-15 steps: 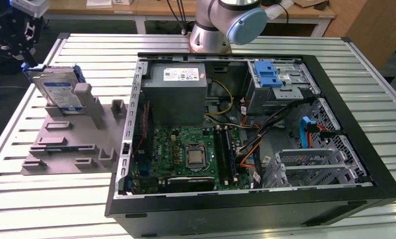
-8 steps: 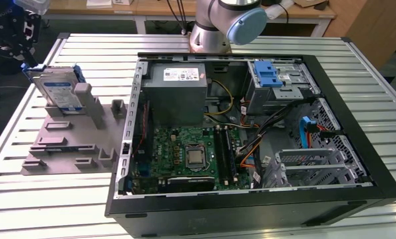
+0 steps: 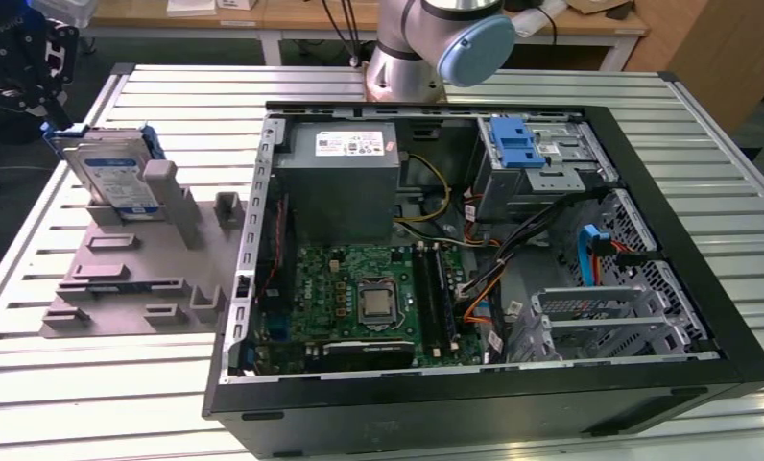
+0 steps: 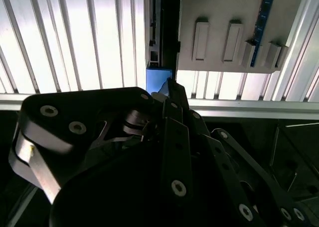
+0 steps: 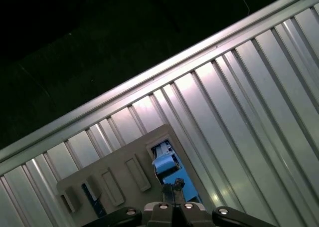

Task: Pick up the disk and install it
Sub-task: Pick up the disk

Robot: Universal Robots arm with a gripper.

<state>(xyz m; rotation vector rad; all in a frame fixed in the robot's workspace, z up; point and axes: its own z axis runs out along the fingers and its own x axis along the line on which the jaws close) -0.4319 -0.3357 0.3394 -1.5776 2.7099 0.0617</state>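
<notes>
Gripper (image 4: 171, 90): right at the disk (image 3: 110, 171), top edge, can't tell if it's clamped on
Disk: just under the gripper, upright in grey stand (image 3: 139, 259) so its edge is grabbable

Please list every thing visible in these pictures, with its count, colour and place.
disk: one, silver with blue bracket, upright in the fixture, exterior view's left.
fixture: one, grey, on the table beside the computer case.
computer case: one, black, open, on the table.
power supply: one, grey, inside the case.
motherboard: one, green, inside the case.
latch: one, blue, inside the case.
table: one, silver slats, under everything.
arm: one, grey and light blue, at the table's far edge.
end effector: one, black, at the disk's top.
</notes>
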